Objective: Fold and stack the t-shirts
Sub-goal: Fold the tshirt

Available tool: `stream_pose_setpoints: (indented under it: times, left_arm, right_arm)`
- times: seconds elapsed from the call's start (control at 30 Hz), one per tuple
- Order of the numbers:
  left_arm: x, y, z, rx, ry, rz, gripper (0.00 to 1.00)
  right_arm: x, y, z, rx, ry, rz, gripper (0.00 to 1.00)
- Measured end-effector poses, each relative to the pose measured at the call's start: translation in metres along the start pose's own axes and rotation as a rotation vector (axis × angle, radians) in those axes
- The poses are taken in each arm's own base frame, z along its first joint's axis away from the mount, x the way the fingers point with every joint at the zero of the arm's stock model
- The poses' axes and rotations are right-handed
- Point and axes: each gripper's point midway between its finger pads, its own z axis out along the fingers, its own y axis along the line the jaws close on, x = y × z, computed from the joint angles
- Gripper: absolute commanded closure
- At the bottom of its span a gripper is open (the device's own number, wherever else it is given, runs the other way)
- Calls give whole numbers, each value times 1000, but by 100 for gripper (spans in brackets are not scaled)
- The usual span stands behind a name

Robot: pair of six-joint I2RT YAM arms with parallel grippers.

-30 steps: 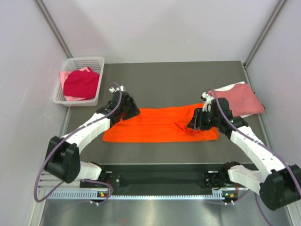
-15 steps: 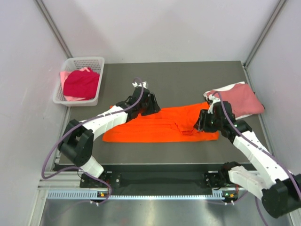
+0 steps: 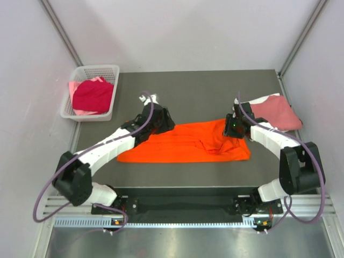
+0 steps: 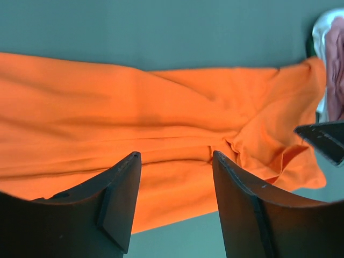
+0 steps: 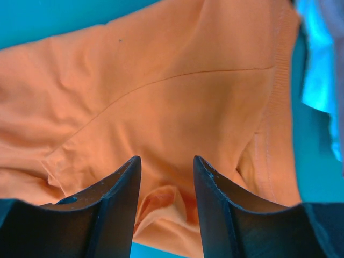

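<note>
The bright orange cloth t-shirt lies folded into a long band across the middle of the dark grey worktop, with its right end rumpled into small bunched folds. The left gripper sits over the band's far edge, toward its left half. The left wrist view shows its jaws standing apart, bare orange cloth between them and nothing held. The right gripper is at the band's far right corner. Its jaws are likewise parted above the cloth, with a little puckered fold below the gap and nothing clamped; whether the tips touch the fabric cannot be told. Just beyond that corner a folded dusty rose t-shirt rests on a white t-shirt. Beside the worktop's far left corner, a white plastic lattice basket holds a crumpled crimson t-shirt on top of a pale pink t-shirt.
</note>
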Motion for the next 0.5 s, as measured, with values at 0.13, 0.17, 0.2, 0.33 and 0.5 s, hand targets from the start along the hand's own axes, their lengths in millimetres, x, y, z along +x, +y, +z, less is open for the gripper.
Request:
stream_pose_setpoints:
  times: [0.13,0.17,0.2,0.33,0.5]
  left_arm:
    - [-20,22,-24,-16,-73,-37,39]
    - [-22,26,-27,-18,-82,-41,39]
    - [-23,31,-29,-25,-86,-43,39]
    - [-24,49,-32,-55,-84,-45,39]
    - [-22,66,-35,-89,-79,-44,39]
  right_arm:
    - [9,3,10,-45,31,6,58]
    - [14,4,11,-56,38,7,59]
    - [24,3,11,-68,54,9,60]
    - [72,-10,-2,-73,122,53,60]
    - [88,-21,-43,-49,63,153,60]
